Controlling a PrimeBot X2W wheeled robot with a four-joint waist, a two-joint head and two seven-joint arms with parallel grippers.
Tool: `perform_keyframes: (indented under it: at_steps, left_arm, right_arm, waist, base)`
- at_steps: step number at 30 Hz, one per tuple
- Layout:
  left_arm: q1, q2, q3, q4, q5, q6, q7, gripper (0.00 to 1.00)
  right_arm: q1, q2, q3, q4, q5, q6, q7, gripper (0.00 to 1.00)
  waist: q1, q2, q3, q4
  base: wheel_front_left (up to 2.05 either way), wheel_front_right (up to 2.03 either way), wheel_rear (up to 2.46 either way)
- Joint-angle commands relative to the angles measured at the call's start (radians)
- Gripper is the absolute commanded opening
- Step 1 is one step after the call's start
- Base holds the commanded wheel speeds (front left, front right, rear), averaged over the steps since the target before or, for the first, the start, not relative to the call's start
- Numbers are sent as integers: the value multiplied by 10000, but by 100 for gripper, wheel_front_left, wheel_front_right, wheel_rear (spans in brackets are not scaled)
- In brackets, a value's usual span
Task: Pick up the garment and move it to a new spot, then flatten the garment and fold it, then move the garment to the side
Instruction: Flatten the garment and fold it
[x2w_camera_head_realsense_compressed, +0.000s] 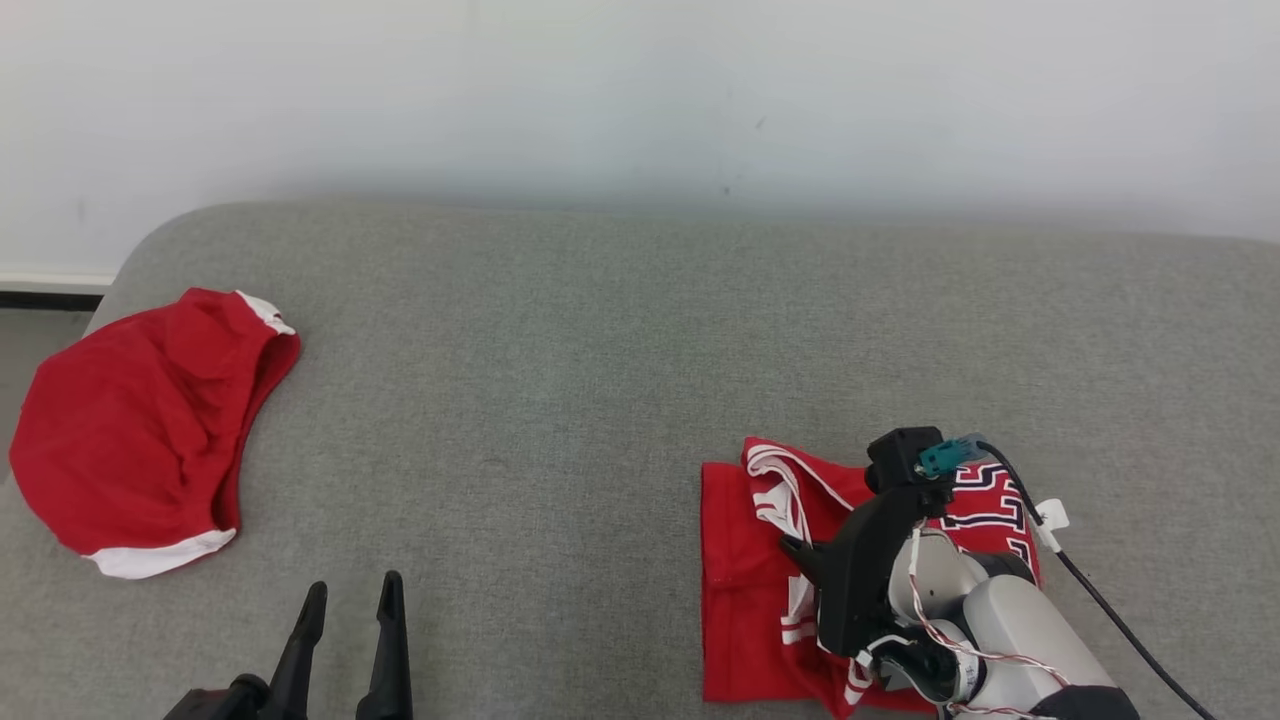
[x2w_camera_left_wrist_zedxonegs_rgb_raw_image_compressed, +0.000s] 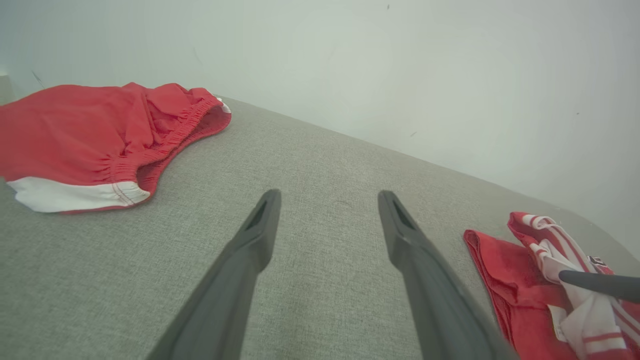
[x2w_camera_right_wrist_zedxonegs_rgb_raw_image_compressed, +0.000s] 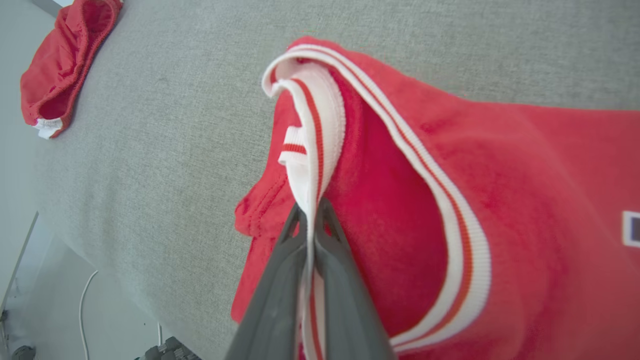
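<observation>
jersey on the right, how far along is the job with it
Done: the jersey has been flattened and is mostly folded. In hand: the right gripper has its fingers shut on the striped trim, apparently for a fold. To do: finishing the fold, setting it aside. The left gripper is open over bare grey upholstery; the red shorts lie bunched at far left.

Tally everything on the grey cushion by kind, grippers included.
Shorts: 1
Jersey: 1
Grippers: 2 (left gripper open, right gripper shut on the jersey's trim)
Total: 4
</observation>
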Motion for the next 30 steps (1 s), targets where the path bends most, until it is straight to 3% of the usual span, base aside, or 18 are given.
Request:
perform_keyframes:
  at_steps: [1,10,11,12,17,22,25,30]
  left_arm:
    - [-127,-1,10,15,-47,28,-22,100]
    - [-298,-3,111,111,47,-40,-22,100]
    - [-304,-3,121,121,51,-41,-22,100]
    - [-303,-1,133,133,48,-39,-22,100]
    - [-231,-3,262,127,86,-8,-21,100]
    - [-140,-1,384,115,107,6,-22,100]
    - [-82,-1,429,92,115,11,-22,100]
    - [67,0,491,44,97,40,-21,100]
  right_arm:
    - [-153,31,81,126,-6,-21,-137,0]
    - [-764,40,1082,1238,609,-21,-691,2]
    - [-802,42,1165,1320,705,-21,-767,67]
    - [-819,46,1263,1377,840,-21,-809,100]
    - [-1041,32,1772,962,2447,-21,-997,100]
    - [-1208,13,1665,355,3214,-21,-1356,100]
    - [-1207,-473,1415,-148,3112,-21,-1891,100]
    - [-607,-1524,530,-488,1955,-22,-3157,100]
  waist:
    - [1,-1,139,133]
    - [1,-1,266,174]
    - [1,-1,258,146]
    - [1,-1,245,116]
    - [1,-1,144,-152]
    - [1,-1,15,-420]
    - [1,-1,-69,-589]
    - [1,-1,-219,-862]
  base:
    - [0,0,0]
    - [0,0,0]
    - [0,0,0]
    - [0,0,0]
    - [0,0,0]
    - [0,0,0]
    - [0,0,0]
    - [0,0,0]
